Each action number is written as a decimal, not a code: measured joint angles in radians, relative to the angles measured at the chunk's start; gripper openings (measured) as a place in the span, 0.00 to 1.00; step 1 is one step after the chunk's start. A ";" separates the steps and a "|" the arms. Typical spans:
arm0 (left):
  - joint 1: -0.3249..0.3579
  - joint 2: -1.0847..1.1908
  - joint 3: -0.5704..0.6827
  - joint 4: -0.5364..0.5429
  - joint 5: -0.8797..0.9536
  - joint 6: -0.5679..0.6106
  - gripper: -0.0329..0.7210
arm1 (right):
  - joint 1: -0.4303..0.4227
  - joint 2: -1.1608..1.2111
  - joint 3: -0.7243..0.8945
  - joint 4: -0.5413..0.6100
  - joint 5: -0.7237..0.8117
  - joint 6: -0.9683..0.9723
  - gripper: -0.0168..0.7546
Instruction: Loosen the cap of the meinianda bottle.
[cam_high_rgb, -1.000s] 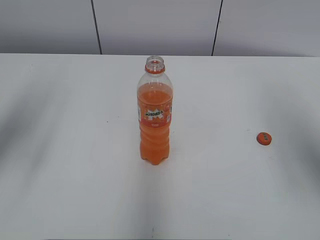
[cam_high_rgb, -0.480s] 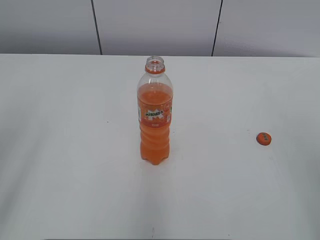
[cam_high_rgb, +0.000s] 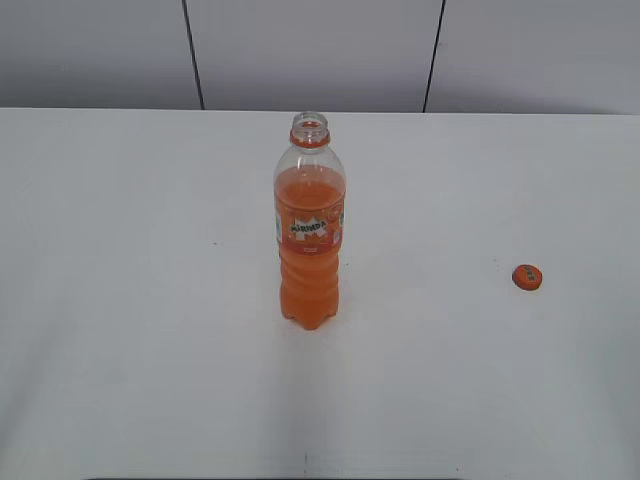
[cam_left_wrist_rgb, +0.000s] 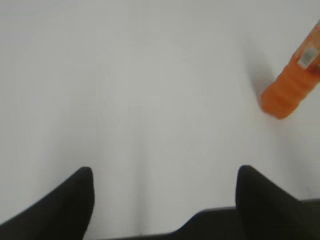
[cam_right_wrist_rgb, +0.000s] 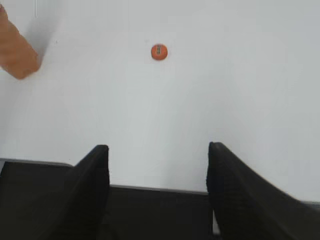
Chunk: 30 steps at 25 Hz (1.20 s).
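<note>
The meinianda bottle stands upright in the middle of the white table, its neck open with no cap on it. Its base shows at the right edge of the left wrist view and at the top left of the right wrist view. The orange cap lies flat on the table far to the right of the bottle; it also shows in the right wrist view. My left gripper is open and empty above the table's near edge. My right gripper is open and empty, well short of the cap. Neither gripper shows in the exterior view.
The white table ends at a grey panelled wall behind. The table's near edge runs along the bottom of both wrist views.
The soft shadows at the left and right sides of the table have faded away. The bottle and the cap have not moved.
</note>
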 joint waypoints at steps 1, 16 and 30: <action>0.000 -0.041 0.005 -0.007 -0.003 0.000 0.75 | 0.000 -0.023 0.002 0.000 -0.006 -0.002 0.62; 0.000 -0.100 0.010 -0.018 -0.010 0.000 0.73 | 0.000 -0.111 0.041 -0.006 -0.059 -0.009 0.62; 0.054 -0.100 0.010 0.010 -0.011 0.000 0.71 | 0.000 -0.111 0.041 -0.078 -0.062 -0.007 0.62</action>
